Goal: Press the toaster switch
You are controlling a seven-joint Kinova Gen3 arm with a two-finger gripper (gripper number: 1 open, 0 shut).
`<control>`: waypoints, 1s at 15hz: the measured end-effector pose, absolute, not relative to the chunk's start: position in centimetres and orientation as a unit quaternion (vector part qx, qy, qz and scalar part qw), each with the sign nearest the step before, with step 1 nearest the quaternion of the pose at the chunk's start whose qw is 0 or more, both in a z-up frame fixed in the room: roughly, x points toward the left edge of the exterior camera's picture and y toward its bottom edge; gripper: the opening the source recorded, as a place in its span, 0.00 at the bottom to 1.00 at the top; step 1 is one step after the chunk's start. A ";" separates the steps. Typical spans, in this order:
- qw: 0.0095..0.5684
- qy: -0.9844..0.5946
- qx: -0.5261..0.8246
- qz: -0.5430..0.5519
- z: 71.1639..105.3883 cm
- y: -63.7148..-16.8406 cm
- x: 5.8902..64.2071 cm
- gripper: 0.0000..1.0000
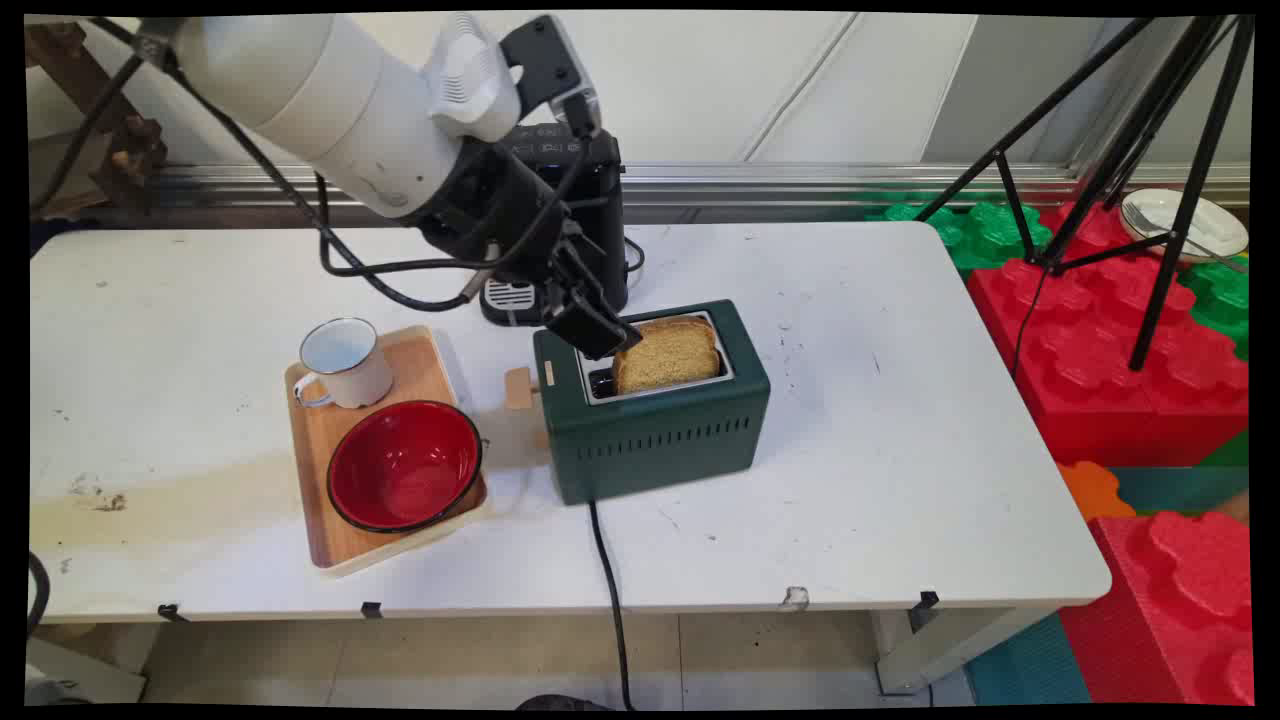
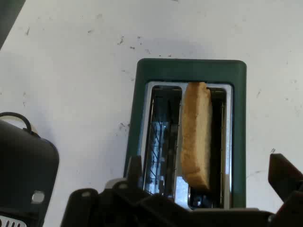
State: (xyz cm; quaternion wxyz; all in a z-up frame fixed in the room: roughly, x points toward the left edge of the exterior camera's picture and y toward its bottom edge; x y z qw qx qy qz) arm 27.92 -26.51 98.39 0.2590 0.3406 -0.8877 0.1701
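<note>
At the near edge of the flat white counter (image 1: 880,480), scuffed and stained with a yellowish smear at its left, a black power cord (image 1: 608,590) drops over the front from the dark green, box-shaped metal toaster (image 1: 655,425), whose near side is cut with a row of thin vent slits. To its left lies a pale wooden rectangular tray (image 1: 340,545) with rounded corners, carrying a glossy red round bowl with a dark rim (image 1: 404,465) and, behind that, a white enamel mug (image 1: 346,362) with a loop handle. A tan lever knob (image 1: 518,388) sticks out from the toaster's left end. The toaster's top has a shiny metal frame around two long slots; a golden-brown slice of toasted bread (image 1: 668,355), rough and porous, stands on edge in the nearer one, and the farther slot shows only wire guides. The black two-finger claw (image 1: 600,338) hangs tilted just over the toaster's left end, beside the bread's left edge; in the hand view its fingers stand wide apart at either side of the toaster, holding nothing. Behind the claw stands a black, upright coffee machine (image 1: 590,200) with a grey drip grille. Farther right, off the counter, are big red and green studded blocks (image 1: 1100,340), black tripod legs (image 1: 1170,200) and a white plate (image 1: 1185,222).
</note>
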 end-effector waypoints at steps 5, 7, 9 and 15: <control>0.267 -0.884 0.347 0.162 98.5 -25.7 29.2 1.00; 0.269 -0.884 0.348 0.158 98.5 -25.2 29.9 1.00; 0.271 -0.885 0.345 0.157 98.4 -24.9 30.6 1.00; 0.275 -0.886 0.340 0.156 98.0 -23.9 32.9 1.00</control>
